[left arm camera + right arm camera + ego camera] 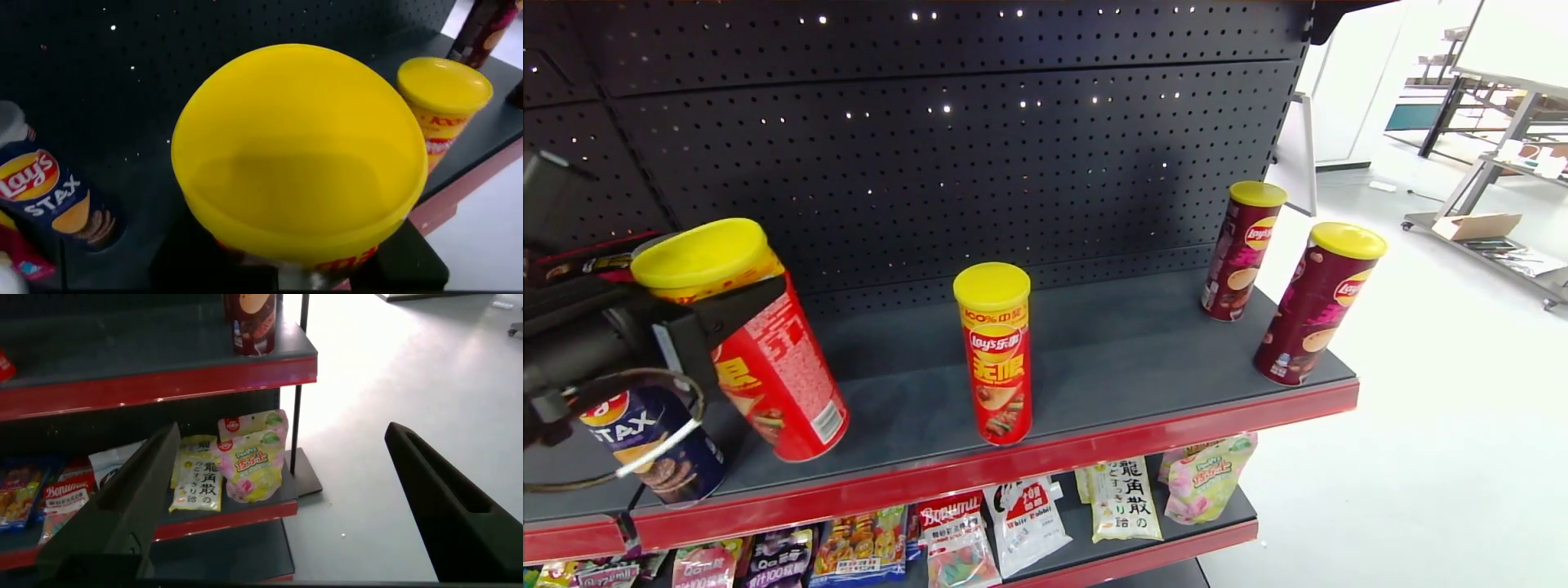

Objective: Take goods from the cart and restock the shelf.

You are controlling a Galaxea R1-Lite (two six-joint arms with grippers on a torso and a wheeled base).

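I've got my left gripper [715,327] pinching the red chip can [776,367], tilted over the shelf [1111,359], with a blue can [654,445] just beside the hand. Right gripper [282,433] is spread wide open.

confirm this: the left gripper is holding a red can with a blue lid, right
No, the lid is yellow, not blue; the left wrist view shows it plainly. The left gripper does hold the red can.
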